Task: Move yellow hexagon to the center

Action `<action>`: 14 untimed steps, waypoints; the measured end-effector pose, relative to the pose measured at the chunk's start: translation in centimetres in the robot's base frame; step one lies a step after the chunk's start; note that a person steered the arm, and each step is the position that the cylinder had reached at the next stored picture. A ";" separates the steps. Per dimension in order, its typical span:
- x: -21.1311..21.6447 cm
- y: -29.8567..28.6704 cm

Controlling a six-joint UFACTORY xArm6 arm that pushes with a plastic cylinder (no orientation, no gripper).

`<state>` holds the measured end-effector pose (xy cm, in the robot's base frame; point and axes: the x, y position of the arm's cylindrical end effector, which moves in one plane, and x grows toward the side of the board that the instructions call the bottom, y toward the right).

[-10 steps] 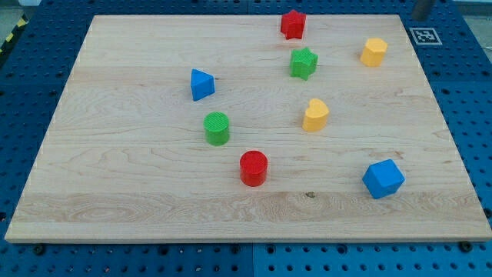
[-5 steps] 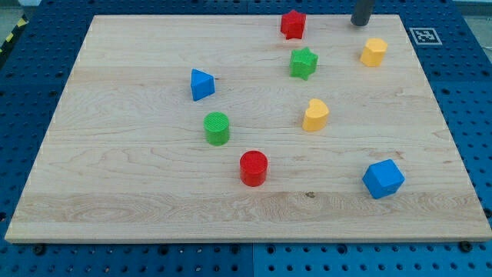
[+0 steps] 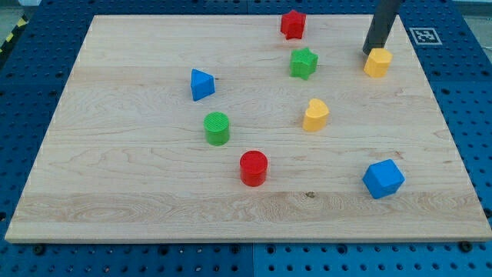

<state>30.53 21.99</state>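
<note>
Board: a pale wooden board (image 3: pixel 138 192) with visible grain fills most of the view, its far edge narrower than its near edge.
Surroundings: the board sits on a blue perforated table top (image 3: pixel 473 108); a small black-and-white marker tag (image 3: pixel 424 35) lies just off the board's top right corner, and a strip of yellow-black tape (image 3: pixel 9 37) shows at the view's far left.
My tip: and there it is, my tip (image 3: pixel 370 52), the rod coming down from the view's top edge at the board's upper right, leaning slightly.
Claw state: no claw on this arm, only the plain rod, so nothing is being gripped or let go.
Yellow hexagon: the yellow hexagon (image 3: pixel 377 63) sits in the board's upper right, well away from the middle of the board.
Tip to hexagon: my tip stands right at the hexagon's upper left edge, apparently touching it; contact cannot be told for sure.
Red star: red star (image 3: pixel 293 24) up by the top edge, left of my tip.
Green star: green star (image 3: pixel 304 63) just below the red star, level with the yellow hexagon and well apart from it.
Yellow heart: a yellow heart-like block (image 3: pixel 315 115) lies right of the board's middle.
Blue triangle: blue triangle (image 3: pixel 201 84) in the left-centre.
Green cylinder: green cylinder (image 3: pixel 217 128) below the blue triangle.
Red cylinder: red cylinder (image 3: pixel 253 168) lower, near the middle bottom.
Blue block: a blue cube-like block (image 3: pixel 383 178) sits at lower right, alone.
</note>
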 end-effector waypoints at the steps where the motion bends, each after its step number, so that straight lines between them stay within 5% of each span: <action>1: 2.6 0.7; 5: 8.7 6.9; 6: 13.0 6.2; 9: 10.1 1.9; 14: 11.9 -2.5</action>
<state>42.42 19.45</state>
